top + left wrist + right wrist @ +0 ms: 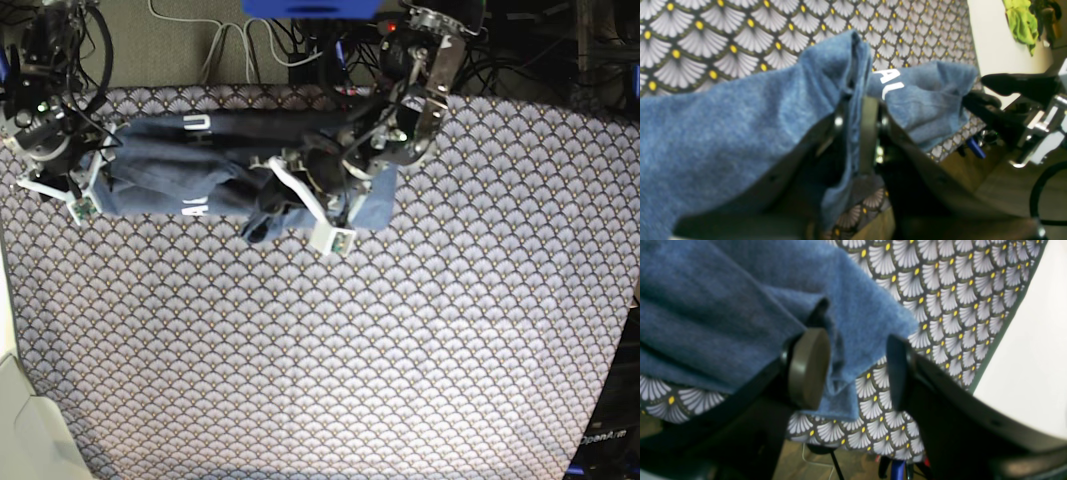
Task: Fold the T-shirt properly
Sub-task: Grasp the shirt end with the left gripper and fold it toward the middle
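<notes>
- Between our left gripper (857,133) jaws: a T-shirt (200,175) fold, clamped tight.
- Beside our right gripper (857,373): its corner lies between part-open jaws, ungripped.
- T-shirt's long axis: runs gripper to gripper across the table covering (400,350).

The T-shirt (215,170) is slate blue with a paler heathered fleck through the weave, and white block letters (888,81) show on it. The cloth (400,350) under it is dark grey, printed all over with pale grey-white scalloped fans, each with a yellow dot at its base and a thin olive outline. The gripper fingers (806,368) are black, one pad face a dull brown-grey. Beyond the cloth's far edge lie white cables (235,40) and a blue block (310,7).
</notes>
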You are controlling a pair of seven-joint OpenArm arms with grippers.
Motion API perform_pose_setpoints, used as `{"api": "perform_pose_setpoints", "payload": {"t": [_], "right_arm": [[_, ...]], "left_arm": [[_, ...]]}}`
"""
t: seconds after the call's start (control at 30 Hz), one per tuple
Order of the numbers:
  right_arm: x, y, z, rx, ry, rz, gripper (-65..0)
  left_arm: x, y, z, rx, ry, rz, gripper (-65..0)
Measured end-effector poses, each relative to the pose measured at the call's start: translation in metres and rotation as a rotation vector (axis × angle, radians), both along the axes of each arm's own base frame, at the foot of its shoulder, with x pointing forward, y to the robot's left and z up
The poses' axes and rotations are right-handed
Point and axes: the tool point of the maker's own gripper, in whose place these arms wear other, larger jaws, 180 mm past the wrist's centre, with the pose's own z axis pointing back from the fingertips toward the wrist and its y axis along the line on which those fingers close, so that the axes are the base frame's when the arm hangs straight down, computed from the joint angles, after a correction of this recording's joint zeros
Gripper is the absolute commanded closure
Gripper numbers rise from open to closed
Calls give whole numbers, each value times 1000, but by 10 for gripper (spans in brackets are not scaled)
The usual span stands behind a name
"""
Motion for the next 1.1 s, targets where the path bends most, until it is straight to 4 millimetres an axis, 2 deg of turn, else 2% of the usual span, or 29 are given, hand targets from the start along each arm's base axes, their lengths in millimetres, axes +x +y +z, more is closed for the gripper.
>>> {"api": "perform_pose_setpoints", "payload": {"t": [0.17,0.33,0.4,0.5,0.57,0.67,0.83,0.9,0.97,1.03,1.1], "right_arm": [[0,0,0,-1,1,0,-313],[0,0,0,-1,2,0,-313],[0,0,0,0,0,0,-313],[0,0,0,-1,2,0,-313],[0,0,0,-1,1,0,-313],[0,0,0,-1,2,0,-313],[0,0,0,-1,1,0,-313],[0,0,0,-1,1,0,-313],[1,-1,1,-3,-2,0,-314],[2,-6,4,-22,-3,9,-314],[4,-13,11,-45,-15,2,-315]], "left_arm": [[2,-13,7,-35,-60,6,-4],[2,-13,6,-33,-58,6,-9],[1,-13,5,-32,-58,5,-56],[-1,-10,3,-30,-54,-6,-183],[-1,-8,1,-22,-48,3,-227],[-3,-9,5,-29,-58,-10,-228],[-5,-18,35,-69,-131,-35,-224],[1,-9,47,-71,-173,-15,-219],[9,12,47,-42,-195,11,-215],[14,42,31,23,-172,72,-217],[8,69,12,86,-129,102,-217]]}}
